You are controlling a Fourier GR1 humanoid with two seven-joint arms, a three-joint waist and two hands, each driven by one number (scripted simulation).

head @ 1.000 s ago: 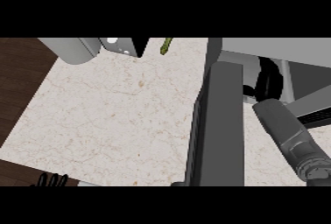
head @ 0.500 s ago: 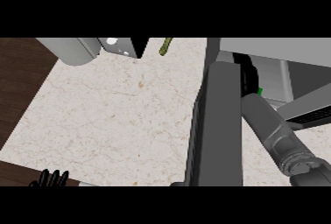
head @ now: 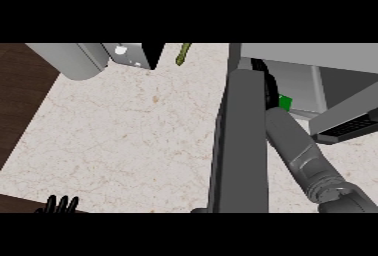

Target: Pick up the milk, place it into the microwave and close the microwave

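Milk [head: 284, 102] showed only as a green sliver inside the microwave [head: 317, 80], behind its open door [head: 240, 145]. Right forearm [head: 299, 150] reached in; its fingers were partly hidden, so I couldn't tell. Left hand [head: 60, 206] rested at the table's [head: 133, 130] lower edge, fingers straight up.

One microwave [head: 310, 75] with its one door [head: 240, 145] swung open, one green-labelled milk carton [head: 285, 102] partly visible inside, one grey cylindrical container [head: 74, 60], one slim green object [head: 182, 53] and two robot hands, left [head: 59, 206] and right [head: 267, 87], on one speckled counter [head: 125, 135].
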